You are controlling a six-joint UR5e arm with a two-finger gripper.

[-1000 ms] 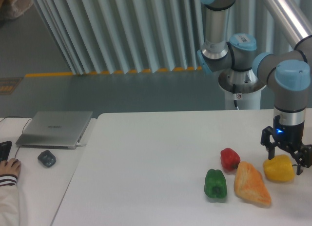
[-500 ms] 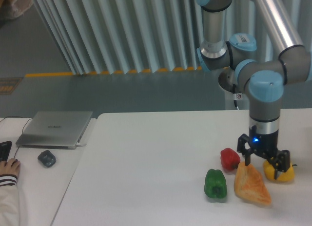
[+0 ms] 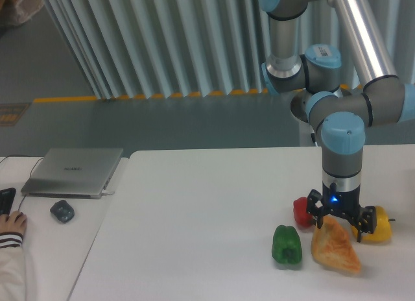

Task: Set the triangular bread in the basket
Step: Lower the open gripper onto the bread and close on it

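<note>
The triangular bread is a golden-orange wedge lying on the white table at the front right. My gripper hangs straight above the bread's upper end, its fingers spread open on either side, holding nothing. The yellow bell pepper lies just right of the gripper and is partly hidden by it. No basket is in view.
A red pepper sits just left of the gripper and a green pepper lies left of the bread. A laptop, a mouse and a person's hand are on the left table.
My gripper has moved left from over the yellow pepper to above the bread's upper end and has come lower. The objects on the table have not moved.
</note>
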